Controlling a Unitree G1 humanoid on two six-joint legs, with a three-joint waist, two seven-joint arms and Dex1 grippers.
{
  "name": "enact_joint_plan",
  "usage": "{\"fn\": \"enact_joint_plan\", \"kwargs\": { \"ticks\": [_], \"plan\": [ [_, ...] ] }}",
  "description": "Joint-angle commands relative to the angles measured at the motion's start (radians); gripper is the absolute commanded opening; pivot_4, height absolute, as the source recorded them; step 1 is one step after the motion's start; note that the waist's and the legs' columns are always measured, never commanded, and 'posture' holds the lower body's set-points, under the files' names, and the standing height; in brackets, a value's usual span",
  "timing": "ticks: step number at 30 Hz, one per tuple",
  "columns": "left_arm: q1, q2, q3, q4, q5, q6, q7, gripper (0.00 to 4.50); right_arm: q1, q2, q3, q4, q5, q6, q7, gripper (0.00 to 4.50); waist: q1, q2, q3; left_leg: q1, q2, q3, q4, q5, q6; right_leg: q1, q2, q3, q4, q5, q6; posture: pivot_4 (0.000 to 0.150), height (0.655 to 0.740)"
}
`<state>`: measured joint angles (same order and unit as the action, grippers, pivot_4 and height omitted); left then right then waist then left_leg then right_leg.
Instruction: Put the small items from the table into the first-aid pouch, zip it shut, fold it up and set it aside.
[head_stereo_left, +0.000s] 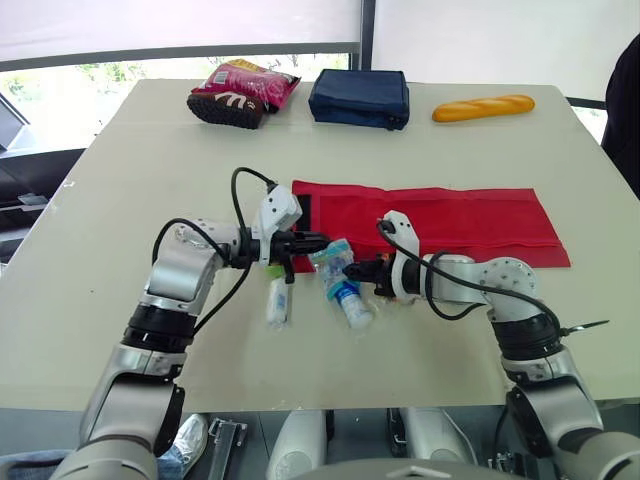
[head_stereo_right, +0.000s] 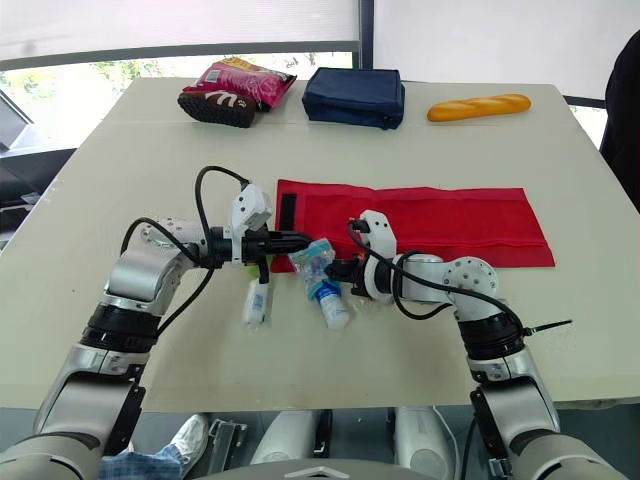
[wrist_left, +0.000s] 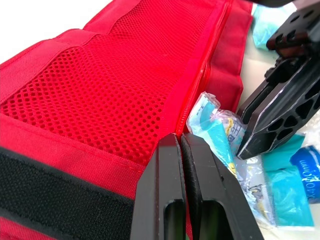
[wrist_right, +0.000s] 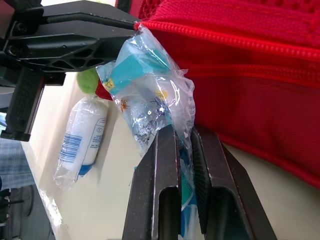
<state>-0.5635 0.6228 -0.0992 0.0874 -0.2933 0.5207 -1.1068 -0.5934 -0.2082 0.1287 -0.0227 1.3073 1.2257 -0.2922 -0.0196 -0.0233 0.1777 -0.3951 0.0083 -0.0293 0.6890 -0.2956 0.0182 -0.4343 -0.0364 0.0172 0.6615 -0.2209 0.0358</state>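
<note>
The red first-aid pouch (head_stereo_left: 450, 225) lies unfolded flat across the table's middle, mesh side up, with a black strip at its left end. My left gripper (head_stereo_left: 318, 240) is shut, pinching the pouch's near edge (wrist_left: 172, 131) beside the zipper. My right gripper (head_stereo_left: 350, 268) is shut on a clear plastic packet (wrist_right: 145, 85) of teal items, held right at that pouch edge, its tip touching the left gripper's fingers (wrist_right: 80, 35). A blue-capped small bottle (head_stereo_left: 352, 305) and a bagged white tube (head_stereo_left: 277, 300) lie on the table just in front.
Along the far edge sit a pink snack bag (head_stereo_left: 250, 82) with a dark brown item (head_stereo_left: 225, 108) against it, a navy pouch (head_stereo_left: 360, 97) and a baguette (head_stereo_left: 483, 107). Bare tabletop lies to the left and in front of the arms.
</note>
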Motion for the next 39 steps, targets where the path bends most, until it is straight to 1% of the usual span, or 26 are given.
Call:
{"fn": "enact_joint_plan", "kwargs": {
  "ticks": [1,13,19,23,29,32,35,39],
  "plan": [
    [0.002,-0.001,0.04,-0.059,-0.037,0.0,0.011,0.1,0.027,0.004,-0.016,0.023,-0.046,0.055,-0.006,0.0,0.0,0.0,0.0,0.0,0.0,0.0,0.0,0.0,0.0,0.0,0.0,0.0,0.0,0.0,0.0,0.15,0.74],
    [0.045,-0.007,0.046,-0.093,-0.054,-0.045,0.027,0.1,0.047,0.067,-0.13,0.052,-0.066,0.152,-0.02,0.0,0.002,0.001,-0.001,0.0,0.0,0.0,0.0,0.0,0.0,0.0,0.0,0.0,0.0,0.0,0.0,0.15,0.74],
    [0.08,0.001,0.034,-0.116,-0.044,-0.087,0.013,0.1,0.021,0.141,-0.247,0.125,-0.052,0.15,-0.09,0.0,0.001,0.001,-0.001,0.001,0.0,0.0,0.0,0.0,0.0,0.0,0.0,0.0,0.0,0.0,0.0,0.15,0.74],
    [0.093,0.012,0.03,-0.115,-0.035,-0.105,0.008,0.1,-0.005,0.199,-0.325,0.154,-0.018,0.138,-0.146,0.0,-0.001,0.001,-0.001,0.002,0.0,0.0,0.0,0.0,0.0,0.001,0.0,0.001,0.001,0.0,0.0,0.15,0.74],
    [0.099,0.023,0.018,-0.096,-0.024,-0.126,0.001,0.1,-0.018,0.26,-0.39,0.131,0.052,0.117,-0.211,0.0,-0.011,0.001,-0.001,0.002,0.0,0.0,0.0,0.0,-0.001,0.001,0.002,0.0,0.002,0.001,-0.002,0.15,0.74],
    [0.097,0.027,0.015,-0.079,-0.019,-0.135,-0.002,0.1,-0.017,0.272,-0.406,0.113,0.087,0.109,-0.233,0.0,-0.02,0.002,-0.001,0.002,0.0,0.0,-0.001,0.001,-0.001,0.0,0.001,0.0,0.001,0.001,-0.002,0.15,0.74],
    [0.087,0.028,0.007,-0.041,-0.006,-0.15,-0.008,0.1,-0.013,0.278,-0.427,0.091,0.152,0.091,-0.27,0.0,-0.022,0.002,-0.001,0.002,0.0,0.0,-0.001,0.001,-0.001,0.0,0.001,0.001,0.001,0.001,-0.002,0.15,0.74],
    [0.081,0.033,-0.003,-0.006,0.007,-0.166,-0.024,0.1,0.002,0.271,-0.422,0.065,0.219,0.058,-0.32,0.0,-0.022,0.002,-0.001,0.001,0.0,0.0,-0.001,0.001,-0.001,0.0,0.001,0.001,0.001,0.001,-0.002,0.15,0.74]
  ]
}}
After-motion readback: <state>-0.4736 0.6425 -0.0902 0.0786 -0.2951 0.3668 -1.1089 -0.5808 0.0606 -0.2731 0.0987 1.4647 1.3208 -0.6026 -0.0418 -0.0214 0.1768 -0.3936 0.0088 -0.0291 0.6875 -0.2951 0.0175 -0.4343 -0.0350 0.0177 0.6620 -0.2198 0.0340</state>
